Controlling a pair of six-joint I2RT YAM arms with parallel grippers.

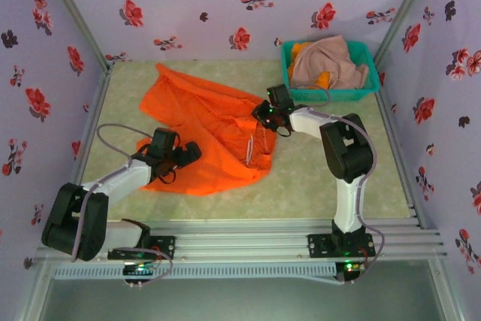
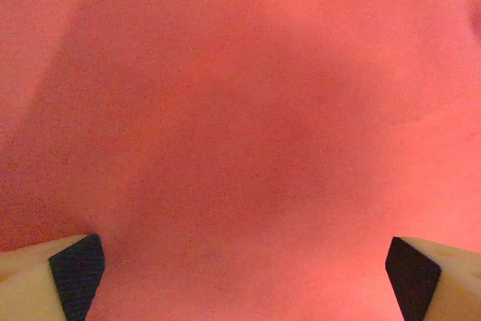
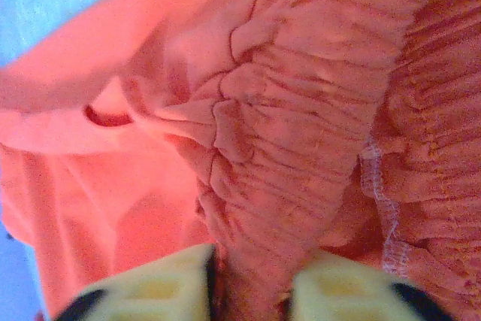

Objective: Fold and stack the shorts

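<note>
**Work surface.** Pale green table, walled on three sides by lilac floral panels. A metal rail runs along the bottom edge of the top view and carries both arm bases.

**Item 1: orange shorts**. They lie spread and rumpled at the centre-left of the table, one corner reaching toward the upper left. The cloth is creased into ridges, not flat. A pale cord hangs over the lower right part.

**Item 2: pink-beige shorts**. These are heaped in the teal basket at the upper right and bulge above its rim. A bit of orange cloth shows under the heap. The basket stands close to item 1.

**Left gripper**. It sits on the lower left part of the orange shorts. In the left wrist view its fingertips stand wide apart at the bottom corners, with smooth orange fabric between and beyond them and nothing clasped.

**Right gripper**. It is at the right edge of the orange shorts, its arm lying between the cloth and the basket. In the right wrist view the fingers are pinched together on the gathered elastic waistband, with folds bunched between them.
</note>
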